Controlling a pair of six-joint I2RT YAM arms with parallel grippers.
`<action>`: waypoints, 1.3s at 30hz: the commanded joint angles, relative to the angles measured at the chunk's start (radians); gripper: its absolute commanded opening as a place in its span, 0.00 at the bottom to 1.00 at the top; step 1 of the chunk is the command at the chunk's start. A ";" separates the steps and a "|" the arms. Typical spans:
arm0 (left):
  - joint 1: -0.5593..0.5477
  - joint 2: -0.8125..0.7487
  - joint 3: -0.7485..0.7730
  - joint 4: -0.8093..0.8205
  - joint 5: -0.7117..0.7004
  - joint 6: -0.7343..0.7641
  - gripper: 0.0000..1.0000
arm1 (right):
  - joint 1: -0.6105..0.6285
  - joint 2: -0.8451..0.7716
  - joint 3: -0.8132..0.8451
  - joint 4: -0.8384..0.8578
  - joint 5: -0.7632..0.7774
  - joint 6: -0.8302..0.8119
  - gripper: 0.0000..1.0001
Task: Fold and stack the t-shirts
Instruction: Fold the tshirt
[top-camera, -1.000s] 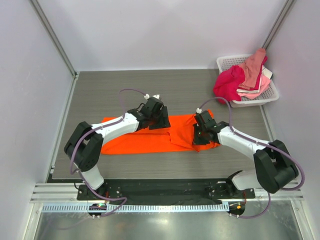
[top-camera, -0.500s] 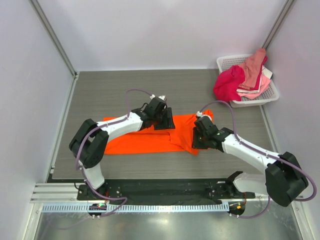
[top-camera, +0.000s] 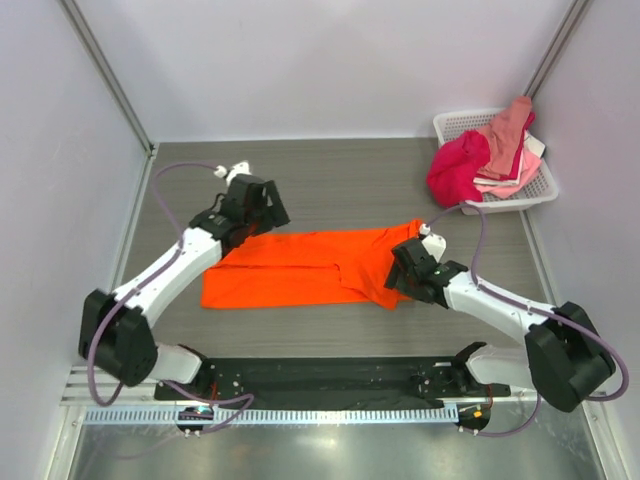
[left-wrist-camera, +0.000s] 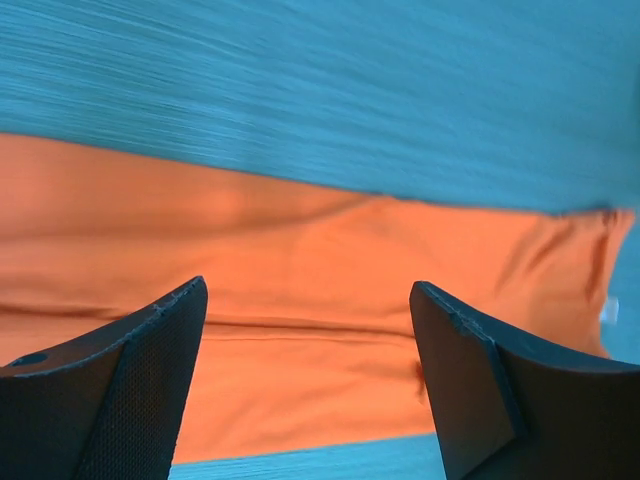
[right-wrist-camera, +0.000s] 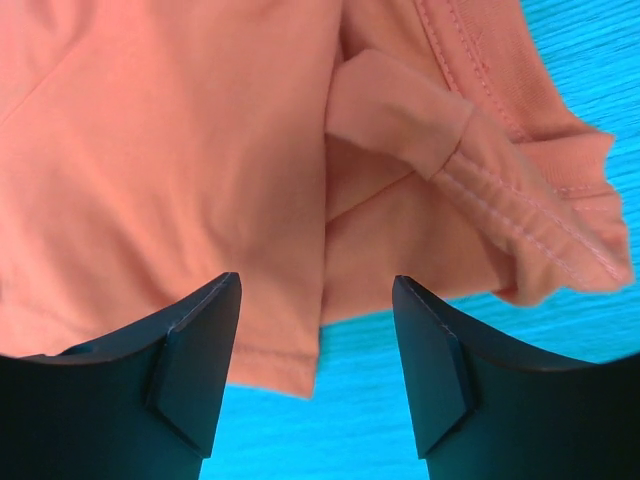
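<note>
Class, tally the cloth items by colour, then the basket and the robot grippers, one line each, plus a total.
orange t-shirt: 1
magenta t-shirt: 1
salmon pink t-shirt: 1
pale pink t-shirt: 1
white basket: 1
grippers (left gripper, right gripper): 2
Total: 7, counting only what shows in the pile

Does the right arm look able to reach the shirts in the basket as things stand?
Probably yes: the right gripper is open and empty above the orange shirt, and only bare table lies between it and the basket.
</note>
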 joint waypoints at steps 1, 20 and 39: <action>0.030 -0.102 -0.067 -0.060 -0.098 -0.028 0.84 | -0.039 0.066 -0.008 0.105 0.045 0.089 0.68; -0.010 -0.222 -0.254 -0.075 -0.021 0.078 0.80 | -0.255 1.041 1.522 -0.167 -0.139 -0.274 0.96; -0.426 0.040 -0.195 -0.133 -0.077 0.188 0.59 | -0.252 0.444 0.386 0.466 -0.296 -0.245 0.90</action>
